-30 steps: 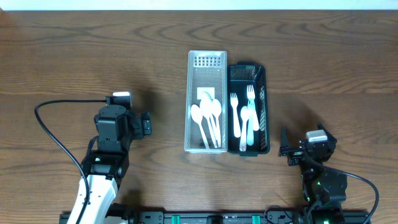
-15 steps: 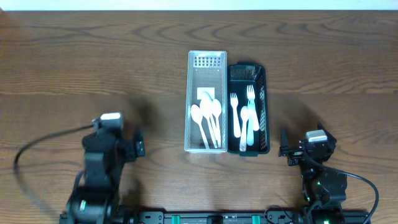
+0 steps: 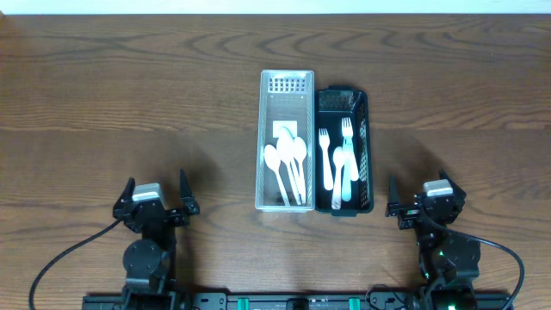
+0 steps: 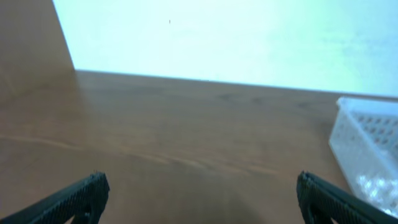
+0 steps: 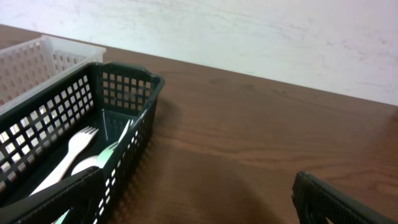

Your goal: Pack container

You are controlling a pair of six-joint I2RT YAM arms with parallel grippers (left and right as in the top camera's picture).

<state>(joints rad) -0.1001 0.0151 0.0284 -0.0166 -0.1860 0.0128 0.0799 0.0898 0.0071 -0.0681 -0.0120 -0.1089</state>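
Observation:
A white basket [image 3: 269, 129] at the table's middle holds several white spoons [image 3: 287, 164]. A black basket [image 3: 367, 155] touches its right side and holds white forks [image 3: 337, 159] and other cutlery. My left gripper [image 3: 155, 191] is open and empty near the front edge, left of the baskets. My right gripper [image 3: 415, 195] is open and empty near the front edge, just right of the black basket. The left wrist view shows the white basket [image 4: 373, 149] at its right edge. The right wrist view shows the black basket [image 5: 93, 118] with a fork [image 5: 71, 152] inside.
Brown wooden table [image 3: 129, 77]. A pale wall shows beyond its far edge in both wrist views. Black cables run from both arms at the front edge.
My left arm has drawn back from mid-table toward the front edge and now points forward with its fingers spread. The right arm has not moved.

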